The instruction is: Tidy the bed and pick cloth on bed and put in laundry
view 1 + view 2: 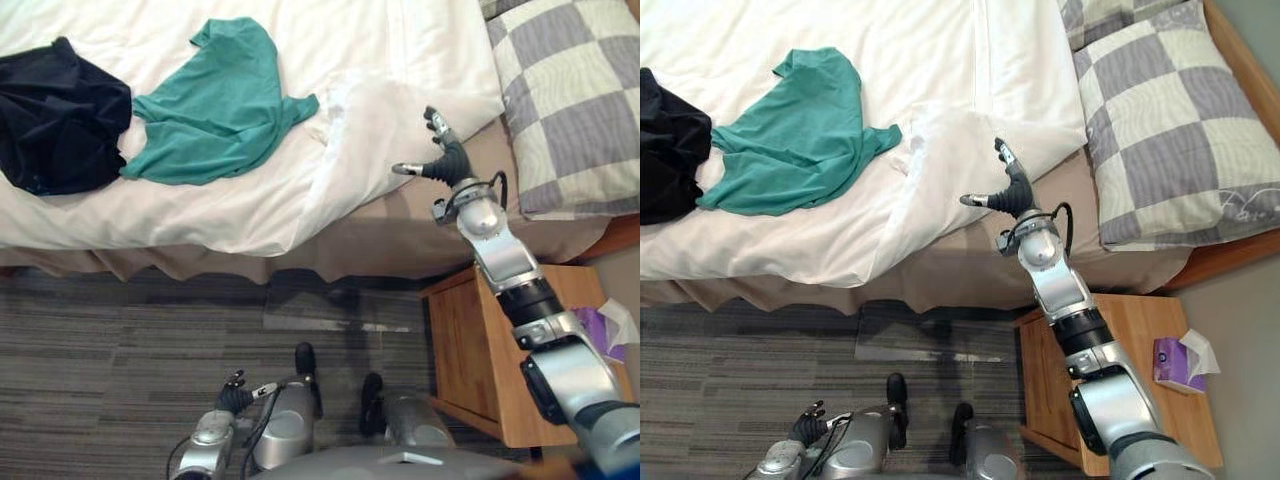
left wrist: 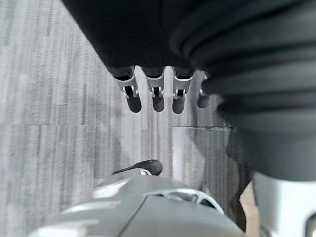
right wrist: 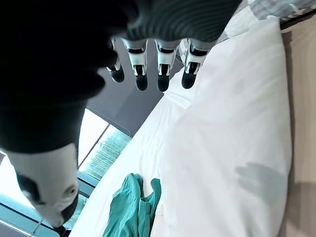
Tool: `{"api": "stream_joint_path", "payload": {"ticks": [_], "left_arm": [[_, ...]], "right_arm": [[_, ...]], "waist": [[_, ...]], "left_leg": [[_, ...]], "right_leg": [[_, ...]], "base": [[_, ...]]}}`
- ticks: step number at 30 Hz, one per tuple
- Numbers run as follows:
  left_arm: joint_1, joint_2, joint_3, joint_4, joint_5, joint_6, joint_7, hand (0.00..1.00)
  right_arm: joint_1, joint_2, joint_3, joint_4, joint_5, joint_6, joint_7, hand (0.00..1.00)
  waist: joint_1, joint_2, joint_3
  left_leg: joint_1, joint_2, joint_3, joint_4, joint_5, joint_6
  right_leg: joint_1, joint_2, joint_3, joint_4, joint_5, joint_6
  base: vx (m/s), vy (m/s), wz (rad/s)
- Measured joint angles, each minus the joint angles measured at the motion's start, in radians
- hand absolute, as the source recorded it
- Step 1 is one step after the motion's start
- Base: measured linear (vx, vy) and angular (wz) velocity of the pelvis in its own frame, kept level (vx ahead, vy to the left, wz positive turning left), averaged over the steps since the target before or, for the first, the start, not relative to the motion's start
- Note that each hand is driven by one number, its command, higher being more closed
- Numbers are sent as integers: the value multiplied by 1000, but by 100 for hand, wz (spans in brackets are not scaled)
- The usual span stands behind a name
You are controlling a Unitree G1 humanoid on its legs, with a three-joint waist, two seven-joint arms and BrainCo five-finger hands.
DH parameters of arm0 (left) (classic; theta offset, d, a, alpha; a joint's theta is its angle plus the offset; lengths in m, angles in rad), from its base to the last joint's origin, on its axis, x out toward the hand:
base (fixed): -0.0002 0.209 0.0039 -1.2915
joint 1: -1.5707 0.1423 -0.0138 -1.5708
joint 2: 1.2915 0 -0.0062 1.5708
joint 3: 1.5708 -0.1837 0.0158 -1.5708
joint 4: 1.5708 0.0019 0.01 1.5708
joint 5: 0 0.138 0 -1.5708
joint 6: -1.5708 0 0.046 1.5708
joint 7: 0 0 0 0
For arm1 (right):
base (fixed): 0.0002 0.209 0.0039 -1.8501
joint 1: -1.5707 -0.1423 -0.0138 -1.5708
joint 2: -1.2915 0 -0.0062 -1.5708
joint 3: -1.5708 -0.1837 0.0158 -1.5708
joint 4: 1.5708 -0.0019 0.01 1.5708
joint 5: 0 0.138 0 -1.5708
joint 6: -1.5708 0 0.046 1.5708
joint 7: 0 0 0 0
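Note:
A teal shirt lies crumpled on the white duvet, with a dark navy garment bunched at the bed's left. My right hand hovers open just off the folded-back duvet corner, thumb spread, holding nothing; its fingers show straight in the right wrist view above the duvet, with the teal shirt beyond. My left hand hangs low over the carpet, fingers relaxed and empty.
A grey and cream checked pillow lies at the bed's head on the right. A wooden nightstand stands beside the bed under my right arm, with a purple tissue pack on it. Grey striped carpet runs along the bed.

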Motion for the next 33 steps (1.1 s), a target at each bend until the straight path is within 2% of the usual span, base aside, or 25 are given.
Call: {"api": "stream_joint_path", "payload": {"ticks": [2, 3, 4, 7, 8, 9, 11, 12, 13, 14, 16, 17, 18, 19, 20, 22, 24, 27, 33], "left_arm": [[-5, 17, 16, 0, 0, 0, 1, 0], [-3, 21, 21, 1, 1, 0, 2, 0], [-3, 25, 21, 1, 2, 0, 2, 0], [1, 39, 22, 2, 35, -2, 29, 0], [-1, 31, 21, 1, 34, -2, 43, 0], [2, 25, 21, 4, 13, -1, 43, 0], [0, 7, 24, 6, -14, -2, 43, 0], [0, -3, 23, 3, -14, -5, 42, 0], [0, -6, 23, 2, -14, -5, 42, 0], [0, -16, 19, 0, -13, -4, 37, 0], [-3, -16, 19, -3, -10, -3, 24, 0], [-2, -20, 15, -9, -3, -2, 16, 0], [2, -23, 14, -13, -3, 0, 12, 0], [7, -41, 11, -15, -2, 2, 3, 0], [-1, -32, 11, -22, 2, 11, -1, 0], [-23, -13, 3, -22, 15, 24, -1, 0], [-36, -18, -10, -22, 22, 41, -2, 0], [-42, -10, -21, -22, 30, 41, -1, 0], [-88, 28, -19, -22, 17, 41, 16, 0]], "right_arm": [[-39, 4, 15, 0, 0, 0, 1, 0], [-58, 13, 19, -1, 0, 0, 1, 0], [-65, 13, 25, -3, 0, 1, 3, 0], [-71, 8, 25, -38, 1, 2, 13, 0], [-71, -2, 19, -69, 1, 3, 19, 0], [-70, -8, 14, -89, 1, 16, 28, 0], [-70, -20, -7, -96, 0, 32, 49, 0], [-70, -28, -12, -88, 0, 54, 64, 0], [-67, -28, -11, -83, 0, 65, 76, 0], [-61, -27, -9, -82, -1, 75, 88, 0], [-61, -28, -7, -83, -18, 77, 89, 0], [-61, -32, -3, -83, -21, 77, 85, 0], [-62, -35, 1, -83, -21, 77, 83, 0], [-62, -41, 5, -83, -20, 75, 79, 0], [-60, -28, 16, -65, -19, 78, 67, 0], [-61, -28, 27, -53, -19, 79, 60, 0], [-65, -13, 29, -53, -25, 76, 51, 0], [-66, 22, 37, -51, -72, 59, 36, 0], [-86, 86, 103, -19, -201, 51, -26, 0]], "waist": [[3, -2, 24], [11, -12, 29], [17, -18, 29], [13, -43, 17], [-3, -28, 12], [-8, -14, 0], [-14, 17, -3], [-22, 26, -1], [-13, 27, 1], [-8, 28, 1], [-13, 29, 0], [-12, 32, -1], [-12, 42, -7], [-11, 78, -23], [-9, 53, -20], [-9, 24, -22], [-5, 22, -21], [-3, 14, -17], [1, -25, 37]], "left_leg": [[0, 29, 5, 48, -32, -10], [-1, 49, 19, 83, -56, -21], [-2, 57, 27, 106, -73, -26], [-15, 63, 30, 223, -163, -51], [-36, 87, 16, 263, -192, -68], [-39, 108, 21, 278, -199, -85], [-83, 151, 27, 384, -184, -83], [-127, 185, 30, 504, -148, -87], [-164, 203, 27, 589, -116, -78], [-161, 194, 23, 581, -139, -82], [-152, 162, -7, 424, -148, -96], [-141, 152, -25, 287, -96, -104], [-139, 155, -33, 226, -34, -104], [-144, 185, -58, 160, 60, -122], [-144, 167, -52, 160, 55, -119], [-142, 124, -46, 132, 55, -105], [-138, 88, -45, 98, 66, -88], [-140, 67, -48, 63, 82, -82], [-183, 68, -84, 25, 112, -95]], "right_leg": [[-13, 11, -7, -63, 11, 15], [-25, 17, -7, -105, 34, 30], [-28, 20, -8, -122, 48, 29], [-15, 11, -3, -147, 61, -14], [-19, 21, -9, -127, 55, -42], [-20, 37, -12, -142, 38, -51], [-4, 62, -18, -161, 39, -60], [13, 66, -18, -156, 46, -64], [36, 57, -12, -161, 46, -65], [65, 42, 4, -167, 45, -65], [100, 14, 14, -180, 44, -62], [113, 4, 20, -181, 33, -41], [117, 6, 24, -181, 19, -20], [119, 29, 42, -174, -20, 6], [109, 8, 50, -164, -20, 14], [109, -23, 49, -177, -31, 31], [112, -52, 37, -192, -29, 34], [100, -66, 28, -196, -23, 44], [76, -47, -10, -216, -16, 40]], "base": [[58, -2, -19], [68, -36, -25], [102, -77, -25], [138, -146, -2], [182, -180, 8], [240, -206, 3], [232, -129, -5], [271, -126, -9], [338, -104, -26], [343, 4, -33], [269, 39, -24], [199, 107, -20], [316, 218, -33], [279, 244, -23], [212, 219, -11], [127, 117, 24], [100, 95, 28], [49, 48, 14], [-25, -26, 16]]}}
